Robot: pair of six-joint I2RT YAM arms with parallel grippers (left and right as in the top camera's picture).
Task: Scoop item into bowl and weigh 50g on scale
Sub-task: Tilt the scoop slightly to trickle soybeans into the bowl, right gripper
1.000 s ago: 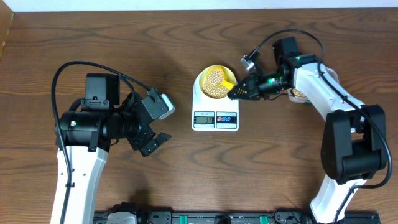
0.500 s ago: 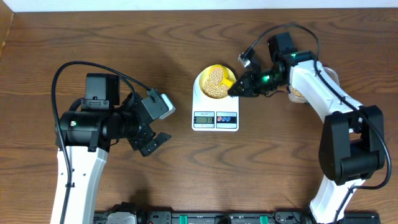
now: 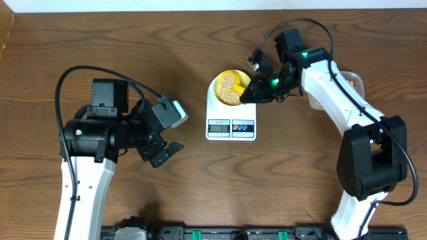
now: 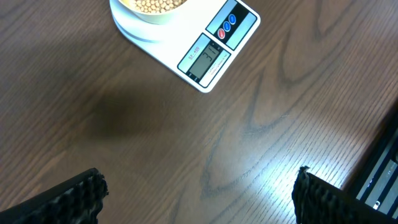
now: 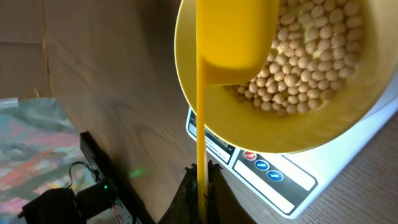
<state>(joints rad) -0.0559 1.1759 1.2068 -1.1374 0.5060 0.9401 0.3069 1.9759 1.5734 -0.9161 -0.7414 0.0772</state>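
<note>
The right pincer point(image 5: 201, 174) pinched the yellow scoop point(image 5: 233, 37) by its handle over the pale yellow bowl point(image 5: 311, 132) of soybeans point(image 5: 305, 68) on the scale point(image 3: 231, 127), near the counter's point(image 3: 300, 187) middle (left pincer point(image 4: 196, 196) spread, empty). Tilting too sharply could overshoot 50g or knock the bowl.

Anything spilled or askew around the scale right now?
Nothing stands out. The beans sit inside the bowl, the bowl rests on the scale, and no strays show on the table around it. The right tool grips the yellow scoop by its handle, tipped over the bowl.
</note>
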